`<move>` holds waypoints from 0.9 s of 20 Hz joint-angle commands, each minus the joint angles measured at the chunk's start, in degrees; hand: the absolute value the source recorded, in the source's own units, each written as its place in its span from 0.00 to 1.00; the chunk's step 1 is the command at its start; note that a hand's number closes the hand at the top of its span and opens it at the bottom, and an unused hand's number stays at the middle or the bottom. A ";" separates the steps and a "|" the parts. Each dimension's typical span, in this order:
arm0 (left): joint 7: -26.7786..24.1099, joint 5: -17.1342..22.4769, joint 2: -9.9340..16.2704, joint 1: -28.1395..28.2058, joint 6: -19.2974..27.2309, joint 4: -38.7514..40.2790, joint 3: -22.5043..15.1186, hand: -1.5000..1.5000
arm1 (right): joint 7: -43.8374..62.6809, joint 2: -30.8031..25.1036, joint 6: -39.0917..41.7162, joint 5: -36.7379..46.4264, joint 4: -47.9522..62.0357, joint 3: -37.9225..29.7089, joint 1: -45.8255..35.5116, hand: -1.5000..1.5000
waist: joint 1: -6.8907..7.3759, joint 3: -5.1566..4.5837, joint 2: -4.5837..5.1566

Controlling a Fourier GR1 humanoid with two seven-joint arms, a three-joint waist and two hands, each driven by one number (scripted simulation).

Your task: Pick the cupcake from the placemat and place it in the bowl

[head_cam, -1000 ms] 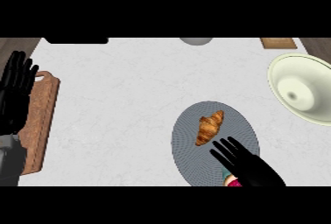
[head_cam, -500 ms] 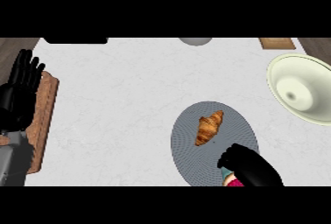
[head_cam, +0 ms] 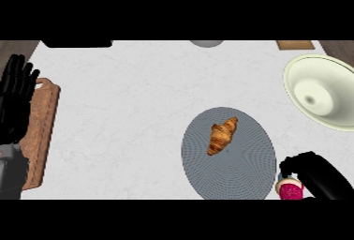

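At mat's lower-right edge: right hand (head_cam: 314, 171) curled over cupcake (head_cam: 290, 190), apparently gripping | bowl (head_cam: 321, 98) well apart up-right | croissant (head_cam: 223, 135) mid-mat (head_cam: 207, 164) | left hand (head_cam: 17, 101) open, resting at left.

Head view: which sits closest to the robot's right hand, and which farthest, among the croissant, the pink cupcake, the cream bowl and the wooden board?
From the right hand, at the lower right:
1. Cupcake, right at the hand, beside the placemat's lower right edge.
2. Croissant, on the placemat, up and left.
3. Bowl, at the right edge, farther up the counter.
4. Wooden board, far across at the left edge.
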 commanded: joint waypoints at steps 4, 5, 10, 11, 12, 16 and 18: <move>-0.68 0.28 0.32 0.55 0.35 -0.58 1.13 0.50 | 3.09 -14.32 6.45 -9.10 15.82 -22.53 0.01 1.00 | -1.26 0.69 1.26; -0.50 0.30 0.43 0.66 0.06 -0.54 0.98 0.50 | 2.18 -16.47 7.59 -10.99 18.52 -25.19 -0.52 1.00 | -0.90 0.74 1.11; -0.82 0.58 0.08 0.69 -0.71 -1.09 0.31 0.50 | -2.20 -27.35 9.98 -17.18 30.10 -36.29 -5.33 1.00 | 0.98 0.90 0.58; -0.23 1.25 -0.02 0.24 -1.07 -0.50 0.39 0.50 | -3.69 -29.26 10.30 -18.46 32.68 -38.17 -6.09 1.00 | 0.84 0.88 0.62; -0.36 0.58 0.35 0.37 -0.82 -0.82 0.32 0.50 | -4.77 -31.07 11.35 -19.92 35.23 -39.80 -7.61 1.00 | 1.71 0.90 0.57; 0.43 -0.27 -0.59 -0.85 0.23 -0.03 -0.71 0.50 | -14.93 -37.97 15.48 -24.42 43.05 -43.39 -10.16 1.00 | 1.35 0.91 0.44; -0.74 0.36 -0.38 0.63 -0.96 -0.05 -0.32 0.50 | -19.83 -40.66 18.14 -27.25 45.85 -45.56 -11.43 1.00 | 1.84 0.84 0.13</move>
